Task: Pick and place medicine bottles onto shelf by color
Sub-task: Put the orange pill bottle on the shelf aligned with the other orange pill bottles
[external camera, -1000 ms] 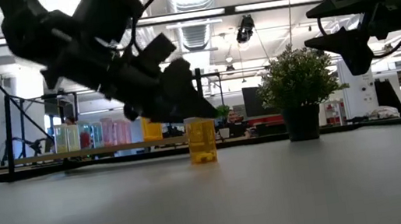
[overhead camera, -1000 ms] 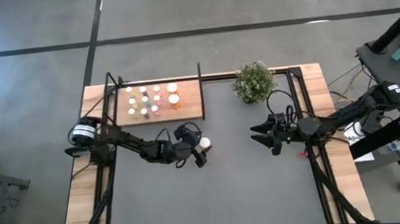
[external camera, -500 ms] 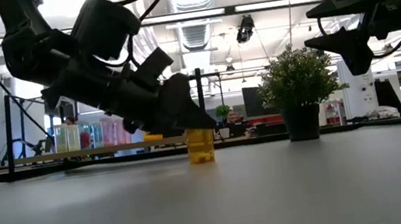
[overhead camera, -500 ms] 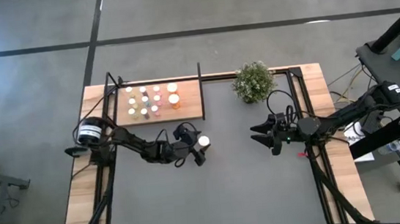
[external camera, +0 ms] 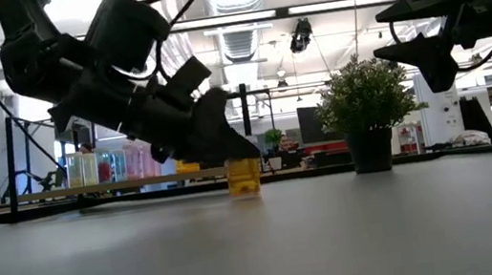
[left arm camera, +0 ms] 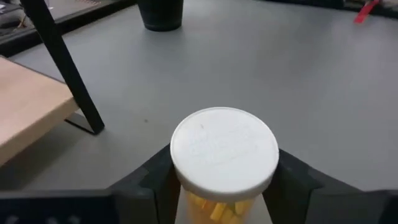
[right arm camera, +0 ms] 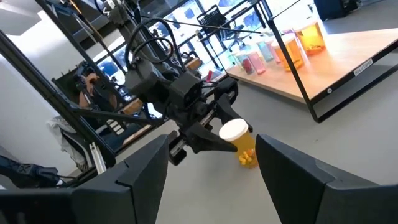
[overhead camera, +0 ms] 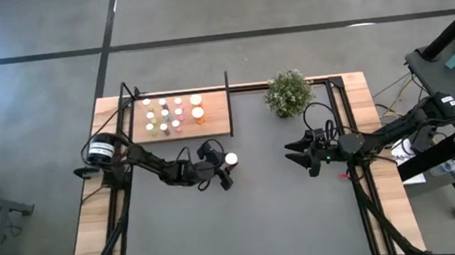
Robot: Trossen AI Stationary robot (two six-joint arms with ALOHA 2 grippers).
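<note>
A yellow-orange medicine bottle (overhead camera: 230,158) with a white cap (left arm camera: 224,149) stands upright on the dark tabletop, near the shelf's near right corner. My left gripper (overhead camera: 228,164) is shut on it. The shelf (overhead camera: 215,125), a light-wood board with black posts, lies at the far left and carries several small bottles (overhead camera: 172,114). My right gripper (overhead camera: 291,153) hangs open above the table's right half with nothing between its fingers. My left gripper pinches the bottle's body just under the white cap (left arm camera: 186,202), one finger (left arm camera: 146,186) on each opposite side. The fingers slant down from the table's left. The bottle stands upright with its bottom (external camera: 245,193) on the table.
A bushy potted plant (overhead camera: 288,92) stands at the far edge, right of the shelf. A black shelf post (left arm camera: 65,68) rises close to the held bottle. The tabletop between the two grippers and toward the near edge is bare.
My left gripper has sunk a little around the bottle and its fingers have shut on the bottle's sides. The bottle stays upright on the table, shifted slightly.
</note>
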